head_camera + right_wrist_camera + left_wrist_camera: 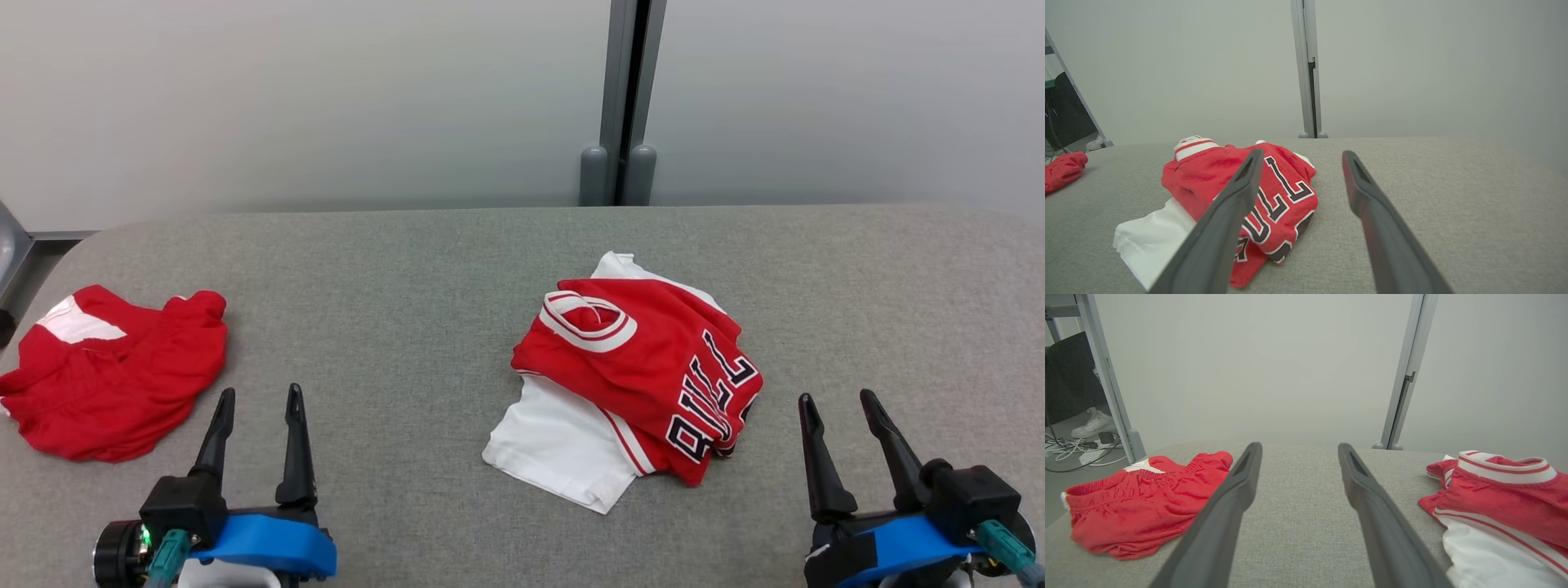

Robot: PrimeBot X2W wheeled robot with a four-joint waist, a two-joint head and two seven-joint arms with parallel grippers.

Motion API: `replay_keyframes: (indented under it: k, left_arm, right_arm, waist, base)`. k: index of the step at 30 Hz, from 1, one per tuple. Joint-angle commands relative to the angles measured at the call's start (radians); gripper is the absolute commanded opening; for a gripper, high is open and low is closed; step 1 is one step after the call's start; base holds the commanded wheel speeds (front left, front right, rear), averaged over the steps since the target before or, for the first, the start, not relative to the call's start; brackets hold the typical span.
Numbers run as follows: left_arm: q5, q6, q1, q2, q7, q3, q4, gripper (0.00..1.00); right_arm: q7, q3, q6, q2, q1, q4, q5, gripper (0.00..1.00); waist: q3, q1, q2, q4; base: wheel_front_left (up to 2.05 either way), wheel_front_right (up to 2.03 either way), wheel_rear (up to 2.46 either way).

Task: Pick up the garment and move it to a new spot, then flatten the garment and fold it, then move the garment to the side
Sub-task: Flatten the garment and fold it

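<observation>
Both arms are parked at the near edge of the grey padded table (408,269). The left gripper (260,390) and right gripper (837,396) are each sitting with fingers spread wide, holding nothing. A bit further out, nearer the right one, the red jersey (653,359) is lying bunched up with its lettering showing. White fabric (555,445) is poking out underneath toward the robot, and it's hard to tell if that's the same garment or a second one. Off at the left edge a pair of red shorts (114,376) is lying crumpled, well apart from the jersey. Behind it all a grey post (624,98) is running up the pale wall.

What's probably going to bite: the jersey is doubled over in layers. A pinch on the near white hem could end up dragging one layer and leaving the red part behind. A deep grab could be taking the whole lot as a wad that won't flatten.

Pose-wise, both grippers are hovering low and roughly level, fingers pointing away from the robot, neither touching cloth. The left is aiming at the bare stretch between shorts and jersey, the right just right of the jersey.
</observation>
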Motion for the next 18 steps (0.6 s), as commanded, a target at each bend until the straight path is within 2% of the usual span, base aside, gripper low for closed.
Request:
replay_keyframes:
  k: [1,10,18]
  left_arm:
    - [0.007,-0.006,-0.02,-0.002,-0.003,-0.004,0.004,1.0]
    - [0.027,-0.052,-0.141,-0.026,-0.001,-0.071,0.069,1.0]
    - [0.045,-0.097,-0.269,-0.039,0.047,-0.156,0.206,1.0]
  right_arm:
    - [0.0,0.001,0.002,-0.002,-0.003,-0.003,-0.004,1.0]
    - [0.001,0.009,0.002,-0.002,-0.032,-0.004,-0.011,1.0]
    - [-0.006,0.009,0.002,-0.002,-0.057,0.004,-0.008,1.0]
  waist:
    - [0.004,0.0,0.0,-0.003]
    - [0.043,0.0,0.0,-0.048]
    - [0.091,0.0,0.0,-0.104]
  base:
    - [0.0,0.0,0.0]
    - [0.0,0.0,0.0]
    - [0.0,0.0,0.0]
